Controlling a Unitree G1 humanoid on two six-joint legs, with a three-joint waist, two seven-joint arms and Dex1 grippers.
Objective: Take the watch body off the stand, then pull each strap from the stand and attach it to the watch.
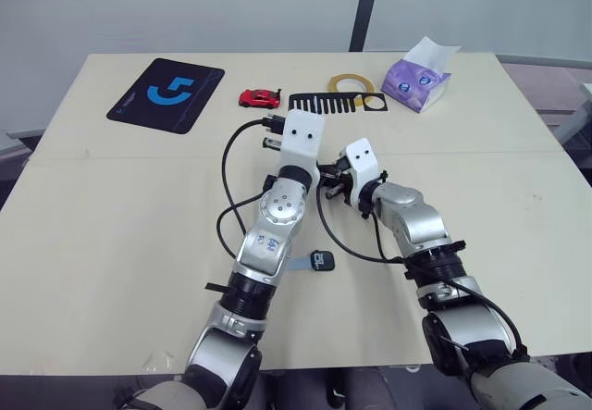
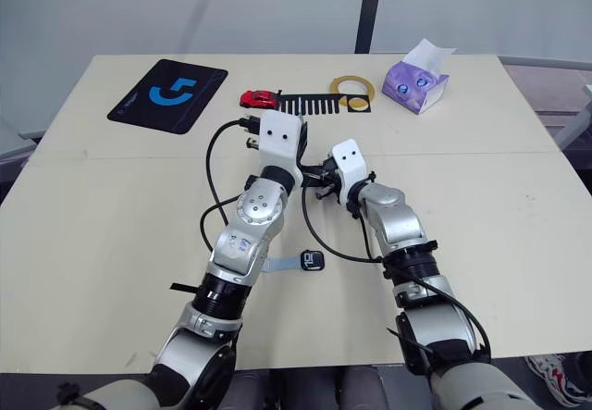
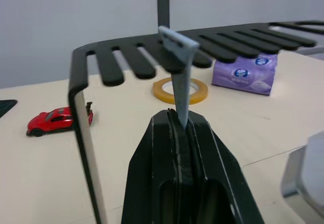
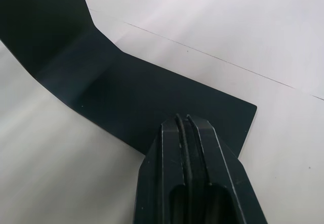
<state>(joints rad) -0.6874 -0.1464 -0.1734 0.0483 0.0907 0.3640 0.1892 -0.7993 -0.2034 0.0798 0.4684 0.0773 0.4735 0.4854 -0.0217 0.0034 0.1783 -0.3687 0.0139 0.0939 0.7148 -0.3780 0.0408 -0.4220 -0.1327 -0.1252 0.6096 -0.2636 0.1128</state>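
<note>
Stand (image 3: 86, 133): black, on the table (image 1: 111, 206); its comb top (image 1: 326, 103) shows beyond both arms, and its flat base (image 4: 152, 102) lies under the right gripper in the right wrist view.
Left gripper (image 3: 178, 117): just below the stand's comb top, fingers pressed together on a strap.
Held strap (image 3: 181, 77): pale blue-grey, standing upright from between the left fingers; its flat end sits at the comb teeth of the stand. Whether it touches a tooth I cannot tell.
Right gripper (image 4: 185, 120): at the stand's base, fingers closed flat against each other with nothing between them; the tip is over the black plate, near its edge. Contact with the plate cannot be judged.
Watch body (image 2: 313, 262): off the stand, lying flat on the table nearer the robot than the stand, between the two forearms, screen up with light marks.
Second strap (image 2: 280, 264): flat on the table, running out from the watch body's left side toward the left arm; its near end meets the case, though the joint is too small to judge.
Toy car (image 1: 259, 98): red, just left of the stand's comb top.
Tape roll (image 1: 352, 86): yellowish ring, just beyond the stand's right end.
Tissue pack (image 1: 416, 81): purple, right of the stand, past the tape.
Mouse pad (image 1: 166, 93): black with blue logo, well left of the stand, past the car.
</note>
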